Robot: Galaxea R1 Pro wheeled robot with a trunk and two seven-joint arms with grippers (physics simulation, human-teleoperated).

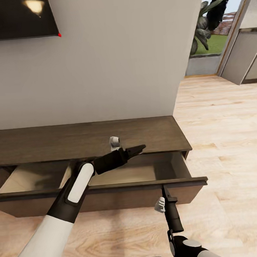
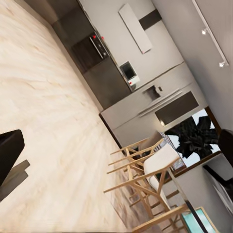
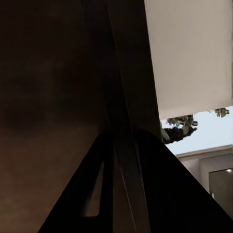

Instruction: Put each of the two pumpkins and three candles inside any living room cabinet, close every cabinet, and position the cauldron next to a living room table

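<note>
Cabinet (image 1: 86,140): long, low, dark brown unit against the pale wall, its drawer (image 1: 109,177) pulled out toward the robot, pale wood interior exposed. No contents can be made out in the visible part of the drawer.

Left hand (image 1: 140,148): reaches over the open drawer, level with the cabinet top's front edge, dark fingers pointing toward the cabinet's right end. Fingers stand wide apart with nothing between them. A small grey-white fitting sits on the wrist just behind it. In the left wrist view one dark finger (image 2: 8,153) shows at each side edge of the frame, with pale wood floor (image 2: 43,97), wooden chairs (image 2: 145,174) and dark kitchen cupboards (image 2: 92,53) well beyond.

Right hand (image 1: 163,187): points up at the drawer front's (image 1: 111,198) top edge, near that front's right end, below and to the right of the left hand. In the right wrist view its two dark fingers (image 3: 170,194) sit on either side of that edge, close on it; whether they press on it cannot be told.

Above the left hand, well apart, a dark wall screen (image 1: 15,17) hangs on the wall. Past the cabinet's right end, beyond both hands, the floor runs on to a glazed opening with plants (image 1: 203,28) outside.
</note>
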